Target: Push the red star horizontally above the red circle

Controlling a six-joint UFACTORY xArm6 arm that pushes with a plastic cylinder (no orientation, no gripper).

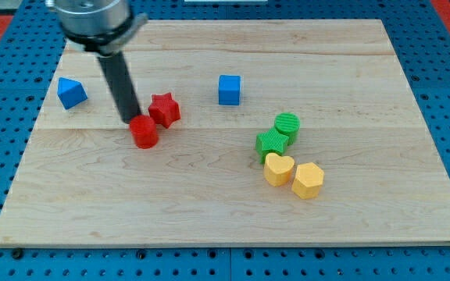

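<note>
Red star (164, 108) sits just right of the tip (130, 121), touching the red circle (144, 132) below it. No jaws: 1 bare rod, gripping nothing. Approach step, seemingly. Next: nudge star leftward, until directly above circle.

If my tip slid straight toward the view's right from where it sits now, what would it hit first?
Most likely the red star. My tip sits just to its left, right above the red circle. The circle lies slightly lower and might be grazed too; depth is hard to judge from this one view.
</note>
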